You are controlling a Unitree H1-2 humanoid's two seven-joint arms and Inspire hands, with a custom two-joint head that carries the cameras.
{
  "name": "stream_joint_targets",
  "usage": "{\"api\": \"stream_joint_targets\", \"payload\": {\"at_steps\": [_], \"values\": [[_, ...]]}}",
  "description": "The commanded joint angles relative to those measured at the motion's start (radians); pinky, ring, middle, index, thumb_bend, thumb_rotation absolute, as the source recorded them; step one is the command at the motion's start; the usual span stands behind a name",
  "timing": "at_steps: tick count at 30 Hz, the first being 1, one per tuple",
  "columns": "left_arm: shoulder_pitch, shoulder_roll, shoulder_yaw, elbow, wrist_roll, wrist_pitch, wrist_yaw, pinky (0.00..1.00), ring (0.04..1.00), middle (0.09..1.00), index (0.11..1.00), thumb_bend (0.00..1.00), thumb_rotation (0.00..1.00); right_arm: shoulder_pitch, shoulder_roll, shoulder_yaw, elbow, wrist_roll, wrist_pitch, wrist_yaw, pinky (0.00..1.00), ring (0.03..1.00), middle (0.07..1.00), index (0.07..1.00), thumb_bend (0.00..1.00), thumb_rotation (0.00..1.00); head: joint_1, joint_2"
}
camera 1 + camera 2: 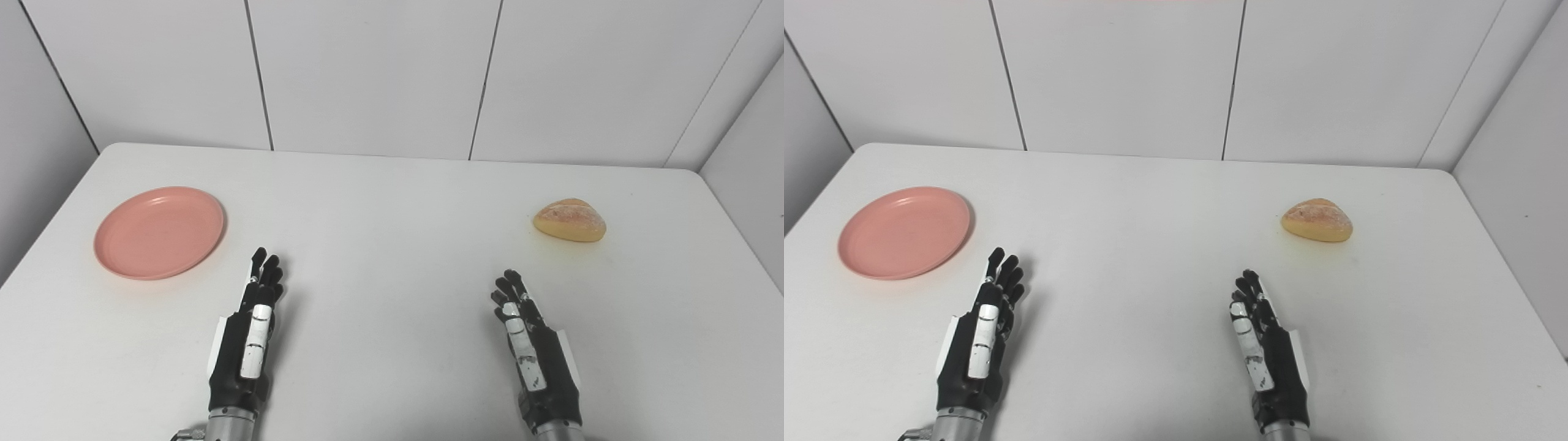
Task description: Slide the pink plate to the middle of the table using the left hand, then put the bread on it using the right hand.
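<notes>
Both of my hands rest low over the white counter [392, 202], holding nothing, fingers stretched forward and close together, thumb side up. My left hand [248, 343] sits just beside and nearer than the pink plate [159, 233], not touching it; the plate lies flat at the far left. My right hand [530, 349] is short of the bread [569, 220], which sits on the counter at the far right.

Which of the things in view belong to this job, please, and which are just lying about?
Part of the job:
- pink plate
- bread
- left hand, open
- right hand, open

Just there:
- nothing loose; only the table and the wall panels
</notes>
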Motion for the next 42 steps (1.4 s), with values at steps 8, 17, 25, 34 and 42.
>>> {"api": "stream_joint_targets", "payload": {"at_steps": [8,17,25,34,42], "values": [[-0.027,0.004,0.002,-0.046,-0.015,0.009,-0.009,1.00,0.986,0.984,0.987,0.68,0.92,-0.026,0.007,0.002,-0.050,-0.004,-0.022,-0.002,0.95,0.919,0.918,0.925,0.76,0.84,-0.003,0.011],[-0.029,0.003,-0.001,-0.045,-0.015,0.015,-0.008,1.00,0.987,0.985,0.979,0.69,0.91,-0.028,0.004,0.000,-0.045,-0.001,-0.013,0.000,0.94,0.916,0.918,0.919,0.76,0.83,-0.002,0.006],[-0.030,0.003,-0.004,-0.042,-0.011,0.013,-0.010,1.00,0.992,0.991,0.979,0.70,0.93,-0.027,0.004,-0.001,-0.048,0.003,-0.011,0.002,0.93,0.919,0.920,0.920,0.75,0.82,0.002,0.005],[-0.032,0.004,-0.002,-0.034,-0.009,0.003,-0.008,1.00,0.988,0.989,0.976,0.70,0.91,-0.029,0.003,-0.005,-0.043,0.011,-0.008,0.002,0.92,0.912,0.917,0.913,0.75,0.80,0.005,0.007],[-0.028,-0.007,-0.012,-0.004,0.015,-0.031,-0.001,1.00,0.979,0.980,0.972,0.66,0.91,-0.023,-0.005,-0.014,-0.018,0.023,-0.038,0.007,0.92,0.912,0.920,0.921,0.74,0.80,0.060,-0.049]]}}
